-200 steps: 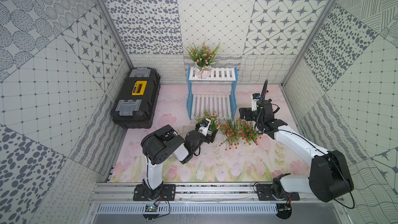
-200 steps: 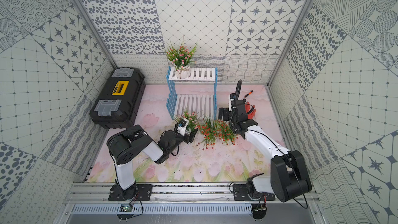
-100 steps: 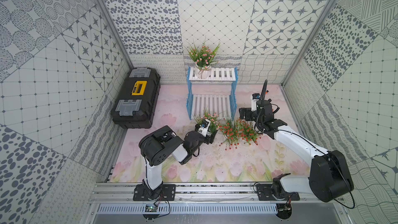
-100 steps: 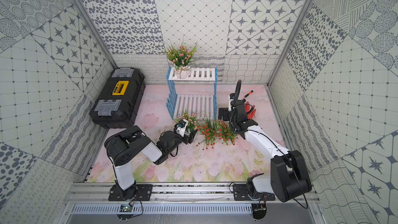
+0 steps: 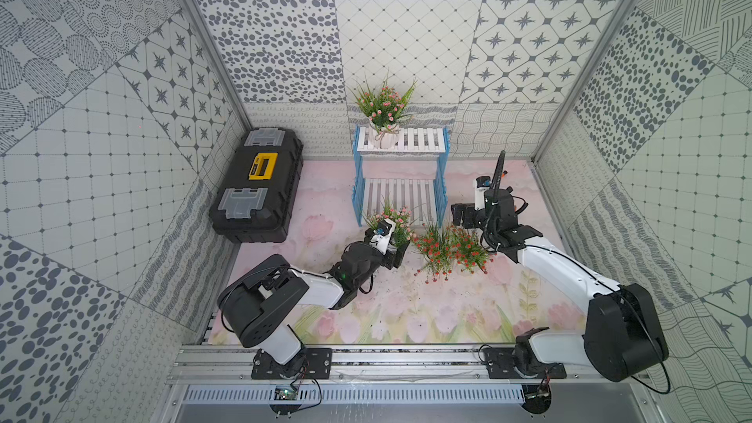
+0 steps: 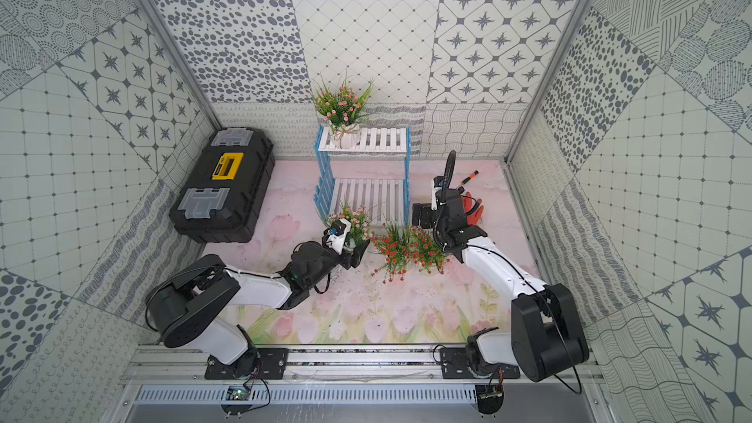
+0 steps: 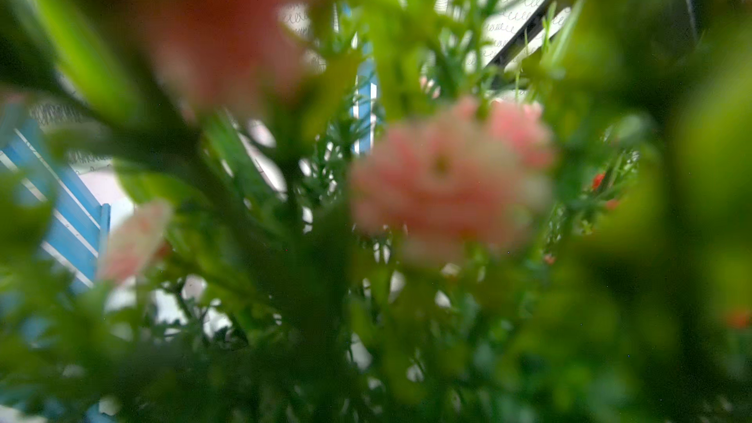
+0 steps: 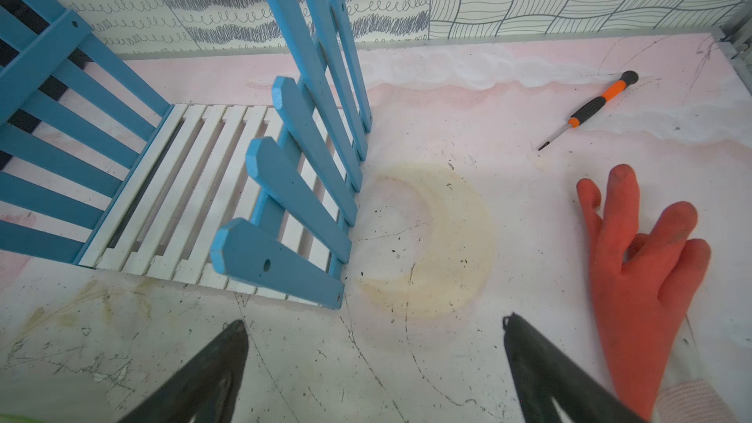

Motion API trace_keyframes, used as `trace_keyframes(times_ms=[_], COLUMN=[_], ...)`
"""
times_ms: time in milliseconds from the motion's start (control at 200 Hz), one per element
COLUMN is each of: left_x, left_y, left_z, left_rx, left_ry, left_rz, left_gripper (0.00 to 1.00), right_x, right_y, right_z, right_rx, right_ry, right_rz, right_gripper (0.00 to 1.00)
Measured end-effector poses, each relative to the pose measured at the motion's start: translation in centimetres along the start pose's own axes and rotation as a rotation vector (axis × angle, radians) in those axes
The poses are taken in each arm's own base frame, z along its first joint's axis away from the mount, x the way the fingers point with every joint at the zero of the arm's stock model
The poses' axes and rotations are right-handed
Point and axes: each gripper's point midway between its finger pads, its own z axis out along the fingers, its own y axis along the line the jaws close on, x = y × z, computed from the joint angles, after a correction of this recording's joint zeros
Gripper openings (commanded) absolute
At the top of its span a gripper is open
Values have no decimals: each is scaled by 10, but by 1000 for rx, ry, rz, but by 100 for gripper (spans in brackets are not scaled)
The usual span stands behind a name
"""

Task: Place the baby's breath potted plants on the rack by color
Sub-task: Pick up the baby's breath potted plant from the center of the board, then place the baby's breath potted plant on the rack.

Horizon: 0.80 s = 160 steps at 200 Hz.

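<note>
Apparently light and top-heavy, the pink plant (image 5: 401,217) before the rack (image 5: 441,189) is best taken by its stiff pot. Whether the left tool (image 5: 398,253) is clenched cannot be told; the right tool (image 8: 373,321) is spread.

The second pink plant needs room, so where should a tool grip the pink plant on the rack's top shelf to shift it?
Probably by the white ribbed pot, across its sides, coming level from the front. The pink plant stands upright with leaves fanning over the pot, the wall is behind, and the rack's blue side is close beside it.
</note>
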Motion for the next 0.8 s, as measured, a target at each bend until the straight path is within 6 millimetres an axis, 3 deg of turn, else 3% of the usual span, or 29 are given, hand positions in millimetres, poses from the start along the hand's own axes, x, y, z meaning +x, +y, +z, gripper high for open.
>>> trace_keyframes(times_ms=[275, 470, 800], left_x=[-59, -91, -151], left_y=[1, 2, -5], left_z=[-5, -4, 13], left_rx=[-14, -21, -2], left_ry=[-24, -4, 8], left_rz=[-2, 4, 9], left_gripper=[64, 64, 64], right_x=[-3, -11, -23], right_y=[2, 5, 9], right_z=[-2, -5, -16], right_rx=[-13, -28, -46], right_ry=[-8, -28, -67], right_rz=[2, 11, 16], right_gripper=[98, 98, 98])
